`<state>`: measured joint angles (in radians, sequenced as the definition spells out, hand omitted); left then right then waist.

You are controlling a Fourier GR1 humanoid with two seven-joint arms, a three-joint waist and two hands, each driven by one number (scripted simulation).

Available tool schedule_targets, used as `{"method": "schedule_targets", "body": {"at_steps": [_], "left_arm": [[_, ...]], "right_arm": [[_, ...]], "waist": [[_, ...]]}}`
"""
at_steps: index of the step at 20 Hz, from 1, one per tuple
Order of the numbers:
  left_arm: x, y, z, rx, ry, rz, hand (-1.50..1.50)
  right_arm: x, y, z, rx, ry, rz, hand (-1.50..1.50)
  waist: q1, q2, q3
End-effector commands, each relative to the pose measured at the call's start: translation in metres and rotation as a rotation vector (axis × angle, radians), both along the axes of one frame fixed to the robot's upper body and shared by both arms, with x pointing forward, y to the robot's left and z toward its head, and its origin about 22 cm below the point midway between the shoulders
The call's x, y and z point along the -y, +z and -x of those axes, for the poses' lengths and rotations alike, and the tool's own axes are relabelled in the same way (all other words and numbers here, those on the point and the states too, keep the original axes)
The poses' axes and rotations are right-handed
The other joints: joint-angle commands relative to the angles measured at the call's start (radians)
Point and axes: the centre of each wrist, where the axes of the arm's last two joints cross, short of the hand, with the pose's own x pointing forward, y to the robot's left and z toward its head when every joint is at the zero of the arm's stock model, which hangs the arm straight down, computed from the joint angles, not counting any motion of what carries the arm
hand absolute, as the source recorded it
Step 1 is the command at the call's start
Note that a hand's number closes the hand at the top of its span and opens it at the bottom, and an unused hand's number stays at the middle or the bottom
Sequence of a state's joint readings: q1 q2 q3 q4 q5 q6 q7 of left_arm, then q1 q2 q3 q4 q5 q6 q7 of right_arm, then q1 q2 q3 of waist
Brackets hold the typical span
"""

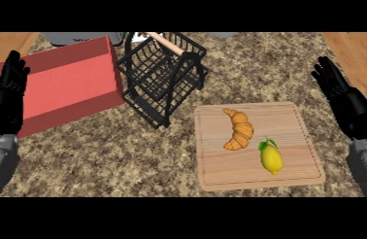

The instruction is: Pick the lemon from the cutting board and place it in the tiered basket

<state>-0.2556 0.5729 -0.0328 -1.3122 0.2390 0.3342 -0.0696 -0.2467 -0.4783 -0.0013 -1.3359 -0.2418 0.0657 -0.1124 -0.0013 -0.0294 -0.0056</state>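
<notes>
While both hands sit idle at the frame edges, the speckled brown granite table (100,155) fills most of the view. Upper left of the frame: a big red box (68,87), flat on the table, angled, one corner near the basket. Lower right: a light wooden cutting board (297,131), rectangular with rounded corners and a groove along its rim. Upper centre: black wire tiered basket (163,77), with a wooden handle at its top, standing between the red box and the cutting board, its lower corner just beside the board's upper left corner. Left hand (13,94) at the left edge, fingers straight and up, open wide, holding nothing, resting. Right hand (342,99) at the right edge, same pose, fingers spread and straight, holding nothing. On the board, centre-left: a croissant (238,129), golden, curved, lying lengthwise. Just right and below it, lemon (271,158), yellow with a small green leaf at its top end, lying on the board's lower right part, near the croissant's lower tip, can't tell if touching. Lemon well apart from both hands and from the basket.
</notes>
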Motion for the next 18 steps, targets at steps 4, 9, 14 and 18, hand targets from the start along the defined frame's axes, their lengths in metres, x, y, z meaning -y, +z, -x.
{"method": "schedule_targets", "body": {"at_steps": [4, 9, 14, 18], "left_arm": [[0.030, -0.024, 0.019, -0.145, -0.161, 0.131, 0.00], [0.046, -0.055, 0.033, -0.285, -0.213, 0.252, 0.00], [0.056, -0.034, 0.029, -0.289, -0.285, 0.259, 0.00], [0.046, -0.039, 0.039, -0.276, -0.280, 0.270, 0.00]], "right_arm": [[-0.094, 0.009, 0.025, 0.244, 0.217, -0.024, 1.50], [-0.052, -0.049, 0.049, 0.059, -0.387, 0.138, -1.50], [-0.117, -0.053, 0.085, 0.229, -0.426, 0.223, -1.50], [-0.099, -0.024, 0.107, 0.221, -0.396, 0.450, -1.50]], "waist": [[-0.003, 0.016, 0.004], [-0.062, 0.018, 0.003], [-0.015, 0.023, 0.004], [-0.020, 0.021, 0.001]]}}
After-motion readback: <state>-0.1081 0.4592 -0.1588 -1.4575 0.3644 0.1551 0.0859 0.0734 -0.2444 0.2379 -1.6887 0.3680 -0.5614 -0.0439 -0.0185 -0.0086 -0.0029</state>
